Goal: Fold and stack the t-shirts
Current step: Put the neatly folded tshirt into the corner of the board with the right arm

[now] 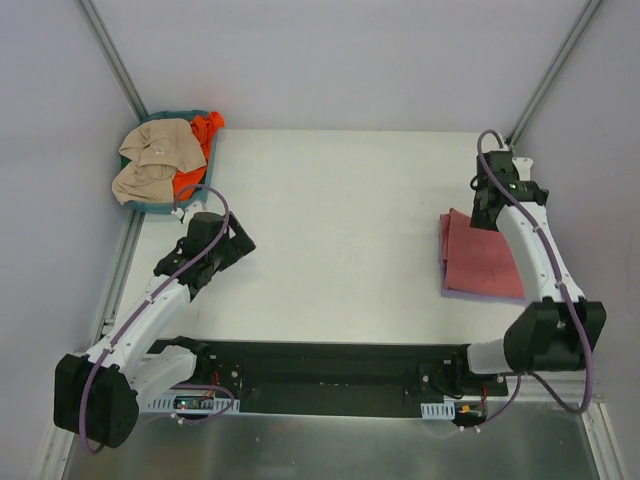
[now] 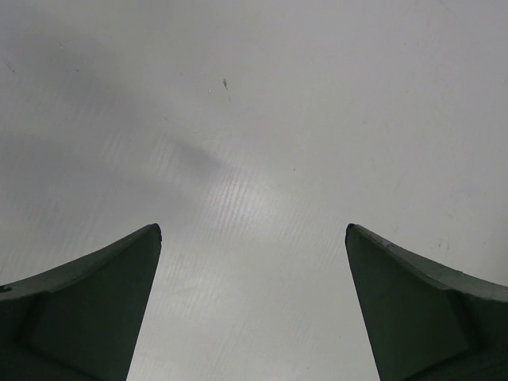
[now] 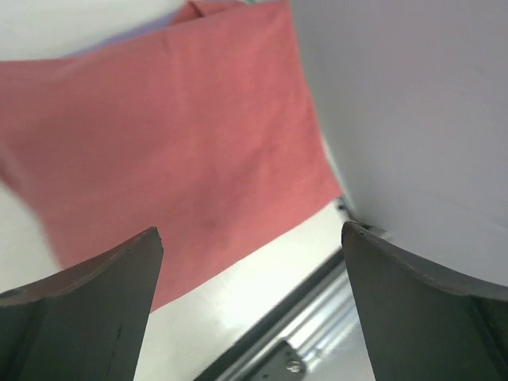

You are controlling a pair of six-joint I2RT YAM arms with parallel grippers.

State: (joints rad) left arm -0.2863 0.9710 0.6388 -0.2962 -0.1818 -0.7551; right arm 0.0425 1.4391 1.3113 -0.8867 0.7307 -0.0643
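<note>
A folded brick-red t-shirt (image 1: 478, 255) lies flat at the right of the table, on top of a lavender t-shirt whose edge (image 1: 480, 296) shows along its near side. In the right wrist view the red t-shirt (image 3: 175, 135) fills the upper left and a thin lavender strip (image 3: 135, 36) shows beyond it. My right gripper (image 1: 488, 205) (image 3: 250, 230) hangs open above the shirt's far right corner with nothing between its fingers. My left gripper (image 1: 238, 245) (image 2: 252, 228) is open over the bare white table at the left.
A small teal basket (image 1: 150, 207) stands in the far left corner with a beige cloth (image 1: 150, 160) and an orange cloth (image 1: 200, 135) in it. The grey side wall (image 3: 413, 103) and a metal rail (image 3: 317, 333) run close beside the right gripper.
</note>
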